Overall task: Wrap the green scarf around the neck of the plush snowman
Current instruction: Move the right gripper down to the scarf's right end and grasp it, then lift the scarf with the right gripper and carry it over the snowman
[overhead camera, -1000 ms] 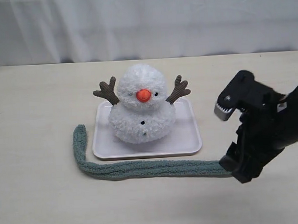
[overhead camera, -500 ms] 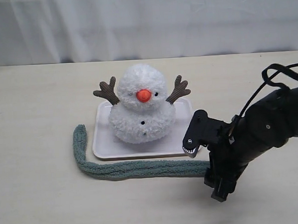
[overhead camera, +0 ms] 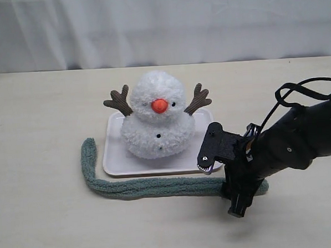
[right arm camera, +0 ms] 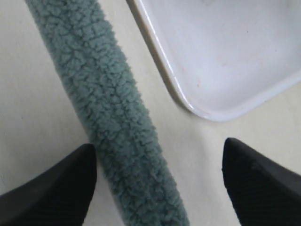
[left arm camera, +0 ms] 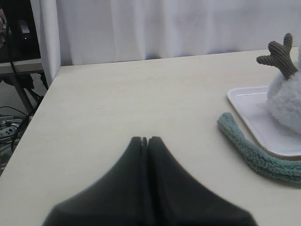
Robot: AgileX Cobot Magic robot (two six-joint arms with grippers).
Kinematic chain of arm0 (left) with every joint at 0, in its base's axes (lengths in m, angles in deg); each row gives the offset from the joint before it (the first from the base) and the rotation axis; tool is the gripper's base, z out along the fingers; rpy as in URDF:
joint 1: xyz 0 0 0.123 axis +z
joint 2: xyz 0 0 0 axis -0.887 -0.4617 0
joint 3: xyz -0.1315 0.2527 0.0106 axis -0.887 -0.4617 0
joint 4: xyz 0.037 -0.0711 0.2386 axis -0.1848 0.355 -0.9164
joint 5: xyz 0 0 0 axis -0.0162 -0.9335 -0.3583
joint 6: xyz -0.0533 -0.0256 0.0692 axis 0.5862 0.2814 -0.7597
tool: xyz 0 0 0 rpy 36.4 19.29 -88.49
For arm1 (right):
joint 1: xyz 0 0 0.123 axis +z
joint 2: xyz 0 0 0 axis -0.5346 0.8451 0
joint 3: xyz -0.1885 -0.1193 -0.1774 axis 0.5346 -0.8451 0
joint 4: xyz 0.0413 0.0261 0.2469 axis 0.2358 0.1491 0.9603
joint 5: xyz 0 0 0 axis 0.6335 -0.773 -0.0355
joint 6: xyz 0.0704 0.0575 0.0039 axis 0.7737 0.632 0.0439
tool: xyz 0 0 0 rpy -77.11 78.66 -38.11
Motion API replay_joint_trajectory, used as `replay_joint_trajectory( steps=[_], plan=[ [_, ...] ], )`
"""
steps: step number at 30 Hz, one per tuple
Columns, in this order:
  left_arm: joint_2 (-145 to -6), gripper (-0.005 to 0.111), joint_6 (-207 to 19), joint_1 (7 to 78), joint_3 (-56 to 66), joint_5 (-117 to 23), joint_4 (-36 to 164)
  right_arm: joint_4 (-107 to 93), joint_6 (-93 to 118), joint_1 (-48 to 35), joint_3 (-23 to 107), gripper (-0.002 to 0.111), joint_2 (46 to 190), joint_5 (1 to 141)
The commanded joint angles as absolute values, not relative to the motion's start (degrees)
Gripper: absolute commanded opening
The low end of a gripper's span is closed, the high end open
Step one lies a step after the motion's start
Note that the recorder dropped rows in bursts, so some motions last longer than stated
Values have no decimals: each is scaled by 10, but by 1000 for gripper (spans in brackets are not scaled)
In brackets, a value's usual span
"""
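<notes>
The plush snowman (overhead camera: pixel 156 124) sits upright on a white tray (overhead camera: pixel 114 160); its neck (overhead camera: pixel 138 117) is bare. The green scarf (overhead camera: pixel 146 188) lies flat on the table, curving along the tray's left and front edges. My right gripper (overhead camera: pixel 219 189) is open and straddles the scarf near its right end. In the right wrist view the scarf (right arm camera: pixel 113 108) runs between the spread fingertips of my right gripper (right arm camera: pixel 159 146), close to one black finger (right arm camera: pixel 70 183). My left gripper (left arm camera: pixel 145 140) is shut and empty above bare table, with the scarf's other end (left arm camera: pixel 244 150) and the snowman (left arm camera: pixel 284 99) off to its side.
A white curtain (overhead camera: pixel 160 24) hangs behind the table. The tray's corner (right arm camera: pixel 225 56) lies close beside the right gripper. The table's edge (left arm camera: pixel 44 94) and cables on the floor (left arm camera: pixel 11 125) show in the left wrist view.
My right arm has swung left and come down from the scarf's right end, so its open jaws now straddle the scarf in front of the tray's corner. The scarf and snowman have not moved.
</notes>
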State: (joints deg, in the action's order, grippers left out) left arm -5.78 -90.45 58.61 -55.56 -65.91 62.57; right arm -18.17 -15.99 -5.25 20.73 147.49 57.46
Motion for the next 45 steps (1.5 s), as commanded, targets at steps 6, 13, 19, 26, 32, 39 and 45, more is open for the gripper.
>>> replay_joint_trajectory(
  steps=[6, 13, 19, 26, 32, 39, 45],
  plan=[
    [-57, 0, -907, 588, -558, -652, 626, -201, -166, -52, 207, 70, 1475, 582],
    [-57, 0, -907, 588, -558, -652, 626, -270, -147, -52, 207, 70, 1475, 585],
    [-57, 0, -907, 588, -558, -652, 626, -329, -147, -52, 205, 70, 1476, 579],
    [-57, 0, -907, 588, -558, -652, 626, -334, -147, -52, 205, 70, 1515, 572],
    [-57, 0, -907, 588, -558, -652, 626, -350, -147, -51, 205, 49, 1538, 576],
    [-57, 0, -907, 588, -558, -652, 626, -354, -183, -50, 205, 4, 1518, 531],
    [-57, 0, -907, 588, -558, -652, 626, -352, -186, -42, 205, 4, 1466, 496]
  ],
)
